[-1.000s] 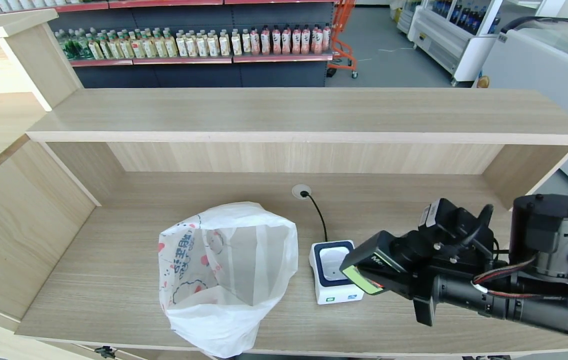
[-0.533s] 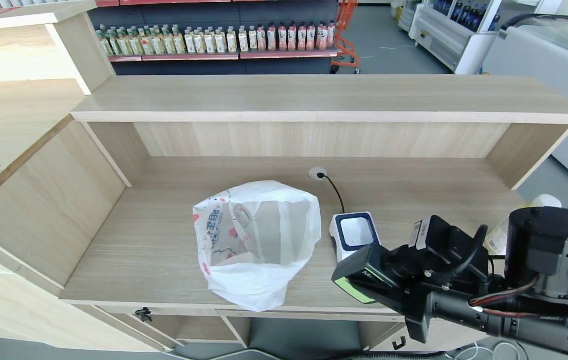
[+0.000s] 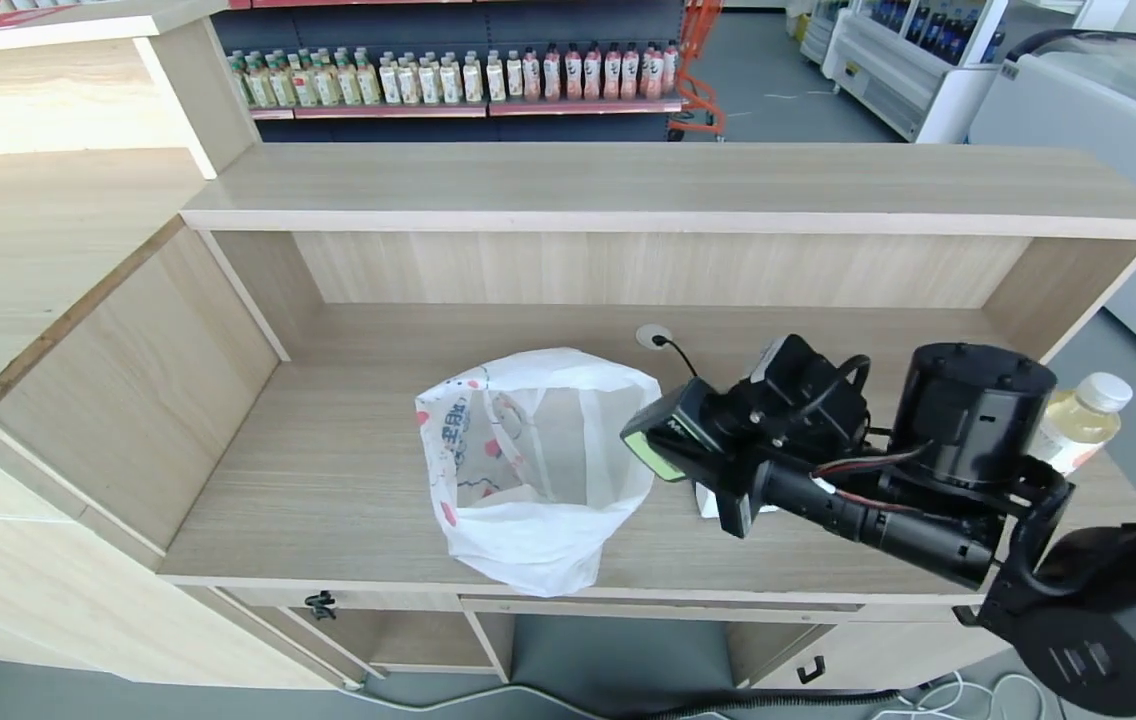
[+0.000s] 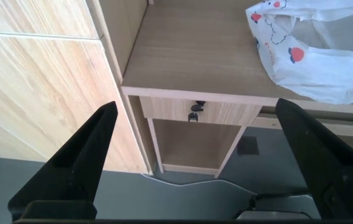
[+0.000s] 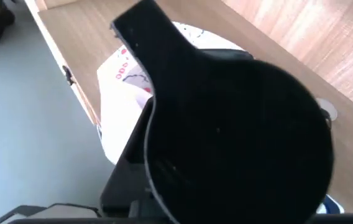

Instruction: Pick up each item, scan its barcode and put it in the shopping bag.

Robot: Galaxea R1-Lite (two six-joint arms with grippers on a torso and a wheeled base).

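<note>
The white shopping bag (image 3: 538, 470) stands open on the wooden counter (image 3: 328, 470). It also shows in the left wrist view (image 4: 313, 50) and behind a black shape in the right wrist view (image 5: 123, 93). My right gripper (image 3: 688, 450) is shut on a black box with a green edge (image 3: 663, 445), held above the counter right beside the bag's right rim. The white scanner (image 3: 706, 502) is mostly hidden under that arm. My left gripper (image 4: 195, 162) hangs open and empty above and in front of the counter's front edge.
A pale drink bottle with a white cap (image 3: 1078, 420) stands at the counter's right end behind my right arm. The scanner's cable runs to a grommet (image 3: 653, 335) near the back wall. Side walls and a raised top shelf (image 3: 678, 185) enclose the counter.
The head camera has pulled back and shifted. Against the scanner, my right gripper carried the black box left, from over the scanner to the bag's rim. The bottle has come into view.
</note>
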